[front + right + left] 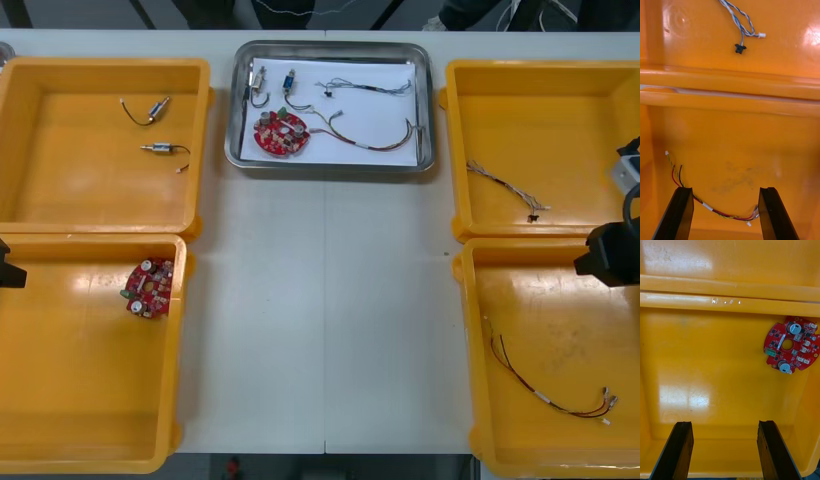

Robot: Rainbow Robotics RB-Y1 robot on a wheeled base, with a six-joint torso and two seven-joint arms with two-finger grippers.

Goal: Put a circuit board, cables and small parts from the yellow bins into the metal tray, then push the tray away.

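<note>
The metal tray (pixel 330 168), white inside, sits at the far middle of the table. In it lie a red circuit board (pixel 280 133), a red and yellow cable (pixel 365 135), a thin cable (pixel 365 86) and small metal parts (pixel 255 88). My right gripper (pixel 725 215) hangs open over the near right yellow bin (pixel 470 340), with a red and yellow cable (pixel 711 208) on the bin floor between its fingers. My left gripper (pixel 724 452) is open above the near left yellow bin (pixel 178 340), where a second red circuit board (pixel 790 345) lies beyond one finger.
The far left bin (pixel 200 140) holds two small metal parts (pixel 158 108) with wires. A twisted blue and white cable (pixel 508 187) lies in the far right bin (pixel 452 150). The arms show at the table's side edges: left (pixel 8 268), right (pixel 608 255).
</note>
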